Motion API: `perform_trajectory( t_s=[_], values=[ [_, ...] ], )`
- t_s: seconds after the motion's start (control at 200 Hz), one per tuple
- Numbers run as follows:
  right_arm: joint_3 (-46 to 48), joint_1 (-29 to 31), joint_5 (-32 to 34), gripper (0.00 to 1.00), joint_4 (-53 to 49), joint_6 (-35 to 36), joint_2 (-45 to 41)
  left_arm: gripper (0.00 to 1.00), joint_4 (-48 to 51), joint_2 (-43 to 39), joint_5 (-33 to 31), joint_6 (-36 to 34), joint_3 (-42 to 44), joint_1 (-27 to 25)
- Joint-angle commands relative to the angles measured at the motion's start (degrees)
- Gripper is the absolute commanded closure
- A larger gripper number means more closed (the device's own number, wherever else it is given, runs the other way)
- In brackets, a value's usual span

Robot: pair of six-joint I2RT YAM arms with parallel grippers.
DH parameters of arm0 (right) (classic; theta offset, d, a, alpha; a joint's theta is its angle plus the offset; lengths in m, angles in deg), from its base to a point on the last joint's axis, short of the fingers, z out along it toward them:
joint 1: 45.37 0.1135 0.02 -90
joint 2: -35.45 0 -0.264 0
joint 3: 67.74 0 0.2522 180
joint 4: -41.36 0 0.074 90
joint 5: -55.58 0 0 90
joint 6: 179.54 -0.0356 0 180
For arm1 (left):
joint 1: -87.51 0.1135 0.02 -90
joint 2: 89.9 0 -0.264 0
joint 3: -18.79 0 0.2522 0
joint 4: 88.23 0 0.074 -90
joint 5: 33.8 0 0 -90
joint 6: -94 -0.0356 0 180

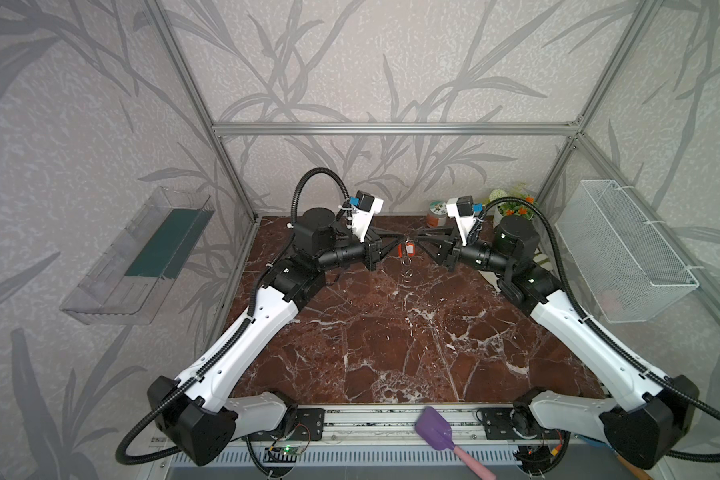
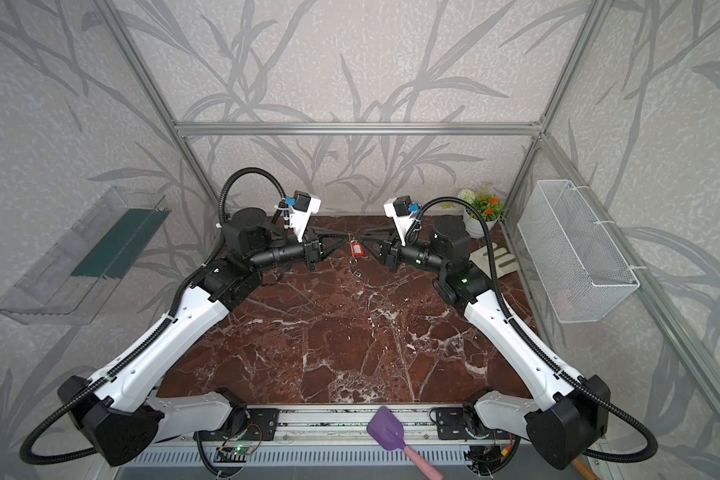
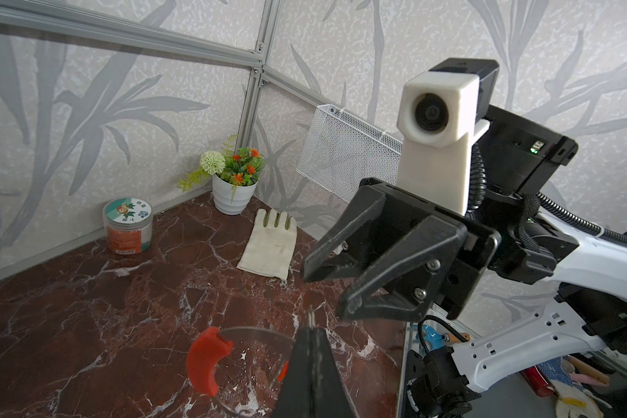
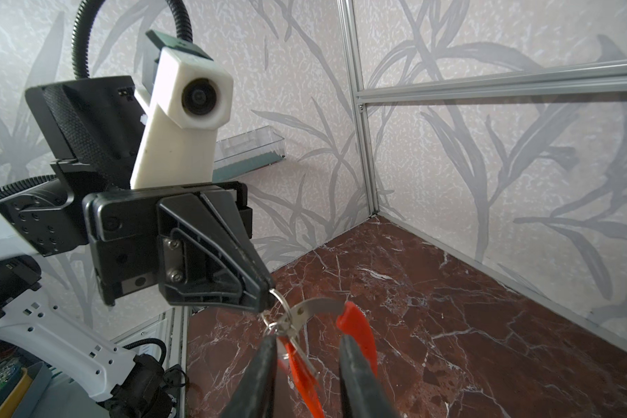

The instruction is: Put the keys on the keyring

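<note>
**Right wrist view: left gripper [image 4: 265, 291] clamped on a split ring [image 4: 280, 296], keyring [image 4: 315, 307] hanging at the tips**

Beyond the left gripper's tips and behind the right gripper [image 3: 324, 291], a work glove [image 3: 268, 246] lies flat on the marble tabletop [image 1: 371, 332]. Farther back against the wall stand a white flower pot [image 3: 234, 193] and an orange-labelled jar [image 3: 127, 226]. A wire mesh basket [image 3: 344, 163] is fixed to the side wall there. Behind the left gripper a clear plastic shelf [image 4: 248, 148] hangs on the opposite wall. At the near edge, on the base rail, lies a purple spatula [image 1: 433, 428].

In both top views the two grippers meet tip to tip, clear of the tabletop.

The left gripper is clenched, its fingertips pinching the split ring. A cluster of further small rings hangs just below that tip, and the red-orange key tag [image 4: 303, 376] dangles from the cluster. The keyring's silvery band curves from the cluster to its red section, just beside the right gripper's fingers.

The right gripper's jaws stand partly apart. The left wrist view shows nothing clamped between them. In its own view its fingers flank the key tag and cover part of the keyring; whether they touch it cannot be told. Nor can it be told whether the tag's ring is threaded on the band.
</note>
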Motion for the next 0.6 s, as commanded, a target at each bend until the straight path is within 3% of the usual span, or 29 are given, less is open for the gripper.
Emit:
perform_trajectory(
  t_s=[0.0,0.295,0.455,0.595],
  values=[
    [-1.48,0.17,-1.78,0.7,-2.12,1.5,-0.44,1.0,-1.89,-1.27,0.61,-0.01,-1.11,0.09],
    [-1.78,0.24,-5.36,0.7,-0.22,-0.56,1.69,1.0,-1.65,-1.71,1.57,0.54,-1.19,0.11],
    [-1.62,0.25,-6.37,0.77,-0.59,-1.07,2.25,1.0,-1.61,-2.02,1.56,0.67,-1.19,0.15],
    [-1.18,0.18,-6.06,0.91,-0.51,-0.87,1.79,1.0,-1.82,-1.99,1.78,0.96,-1.21,0.14]
  ],
)
